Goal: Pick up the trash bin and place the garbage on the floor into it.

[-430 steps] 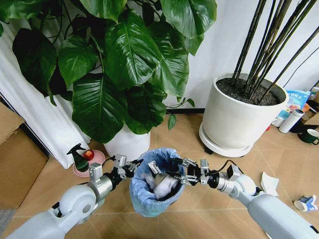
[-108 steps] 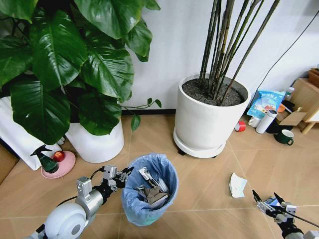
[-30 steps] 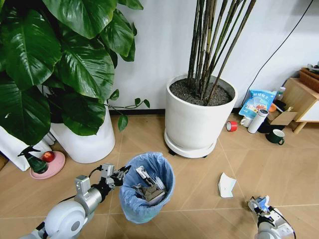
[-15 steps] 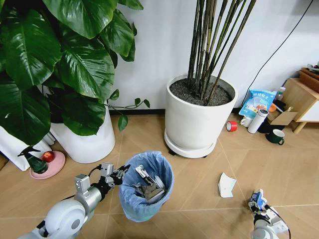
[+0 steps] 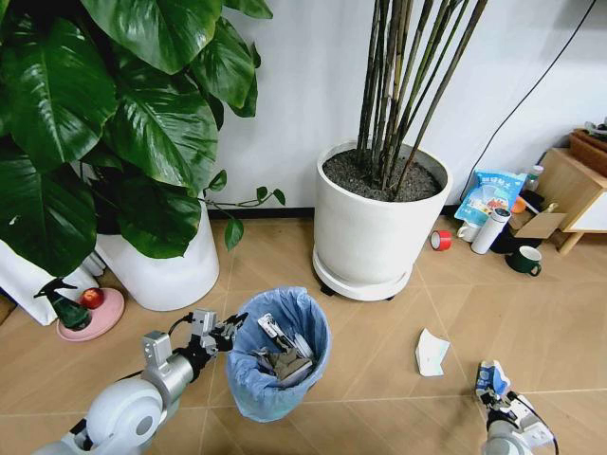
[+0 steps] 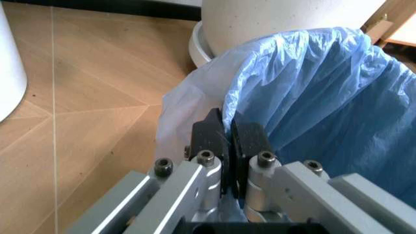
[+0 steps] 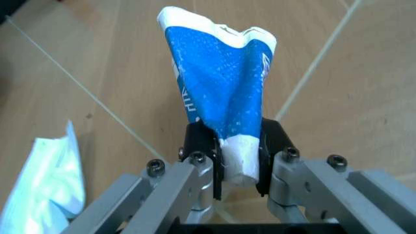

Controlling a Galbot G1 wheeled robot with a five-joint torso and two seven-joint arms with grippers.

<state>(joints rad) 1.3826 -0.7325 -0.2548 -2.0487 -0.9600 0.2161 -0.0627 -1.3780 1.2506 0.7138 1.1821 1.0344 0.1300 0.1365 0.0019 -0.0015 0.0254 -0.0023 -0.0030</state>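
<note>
The trash bin [image 5: 280, 358], lined with a crinkled light-blue bag, stands on the herringbone floor [image 5: 379, 370] with scraps inside. My left gripper [image 5: 228, 329] is shut on the bag at the bin's rim; the left wrist view shows its fingers [image 6: 211, 136] pinching the blue plastic [image 6: 325, 97]. At the lower right, my right gripper [image 5: 497, 396] is shut on a blue-and-white packet [image 5: 489, 376]. In the right wrist view the packet [image 7: 221, 87] stands up out of the gripper [image 7: 237, 146]. A crumpled white paper [image 5: 432, 351] lies on the floor between the bin and the packet, and also appears as white paper [image 7: 42, 180] beside the right gripper.
A big white pot [image 5: 379, 227] with tall stalks stands behind the bin. A second white pot [image 5: 166, 270] with broad leaves is at the left, beside a pink dish [image 5: 81, 320]. A red tape roll [image 5: 441, 240], a cup [image 5: 524, 259] and wooden furniture [image 5: 579, 190] crowd the right.
The head camera has turned right over the earlier frames. My right arm left the bin and came down on the packet, which now sits upright in its grip. The left gripper kept its hold.
</note>
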